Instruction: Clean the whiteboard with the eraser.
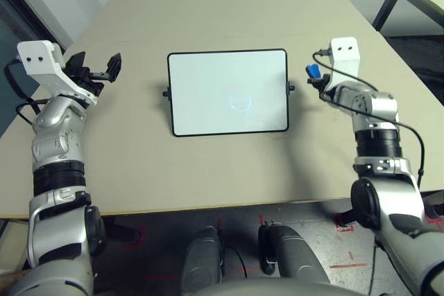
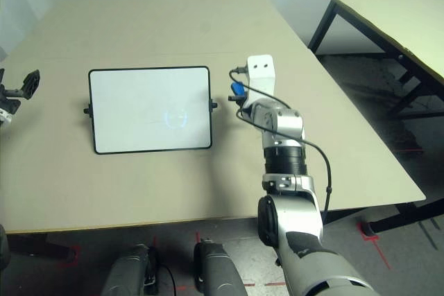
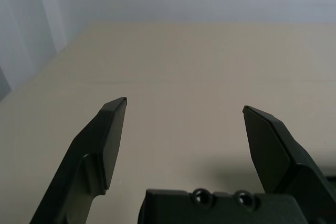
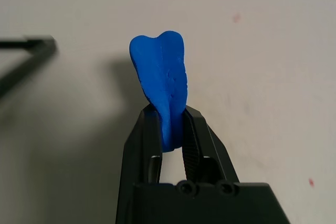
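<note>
Beige worktop carries the whiteboard tilted up at centre. Right gripper, just beside the board's right edge, has its jaws clamped on the eraser. Left gripper hovers left of the board, jaws wide, holding nothing.

Glossy whiteboard, matt table, soft blue eraser

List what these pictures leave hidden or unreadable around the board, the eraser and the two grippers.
- Eraser: its lower end is buried between the right gripper fingers in the right wrist view.
- Eraser in the head views: a small blue spot, shape unreadable.
- Whiteboard: the faint bluish mark is too pale to tell ink from reflection.
- Whiteboard in the right wrist view: cut by the edge, one corner showing.
- Left gripper: open over bare table.
</note>
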`<act>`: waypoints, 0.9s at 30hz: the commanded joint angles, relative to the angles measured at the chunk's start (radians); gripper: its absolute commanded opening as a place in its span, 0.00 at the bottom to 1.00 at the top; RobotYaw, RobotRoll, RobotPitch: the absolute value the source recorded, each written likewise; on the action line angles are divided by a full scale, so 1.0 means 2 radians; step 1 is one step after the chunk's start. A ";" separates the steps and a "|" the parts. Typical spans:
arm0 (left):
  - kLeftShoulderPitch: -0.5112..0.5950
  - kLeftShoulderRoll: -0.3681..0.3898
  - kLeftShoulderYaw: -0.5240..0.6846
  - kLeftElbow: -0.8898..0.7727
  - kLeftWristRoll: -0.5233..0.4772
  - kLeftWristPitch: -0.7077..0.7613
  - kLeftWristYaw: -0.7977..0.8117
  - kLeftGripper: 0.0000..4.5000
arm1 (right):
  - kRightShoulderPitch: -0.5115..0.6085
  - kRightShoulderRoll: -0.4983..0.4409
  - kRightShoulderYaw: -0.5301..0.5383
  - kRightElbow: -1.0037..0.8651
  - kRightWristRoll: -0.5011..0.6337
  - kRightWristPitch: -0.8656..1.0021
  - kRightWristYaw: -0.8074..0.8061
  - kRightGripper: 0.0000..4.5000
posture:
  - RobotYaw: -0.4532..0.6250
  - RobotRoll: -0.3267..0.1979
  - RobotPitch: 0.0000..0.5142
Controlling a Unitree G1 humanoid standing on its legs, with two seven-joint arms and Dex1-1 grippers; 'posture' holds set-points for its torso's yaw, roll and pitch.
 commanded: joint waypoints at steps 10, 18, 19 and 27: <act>-0.008 -0.022 -0.011 0.014 0.002 0.001 -0.001 1.00 | -0.008 -0.006 -0.011 0.031 0.008 -0.045 0.009 0.48 | 0.39 0.62 0.15; -0.037 -0.031 -0.019 0.029 0.008 -0.004 0.002 1.00 | -0.035 -0.049 -0.029 0.098 0.006 -0.222 0.034 1.00 | 0.38 0.62 0.17; -0.039 -0.032 -0.020 0.030 0.009 -0.006 0.003 1.00 | -0.038 -0.055 -0.035 0.115 0.009 -0.248 0.034 1.00 | 0.38 0.62 0.18; -0.022 -0.038 -0.006 0.057 0.016 -0.062 0.044 1.00 | -0.017 -0.108 -0.027 0.286 -0.017 -0.466 0.073 1.00 | 0.38 0.62 0.18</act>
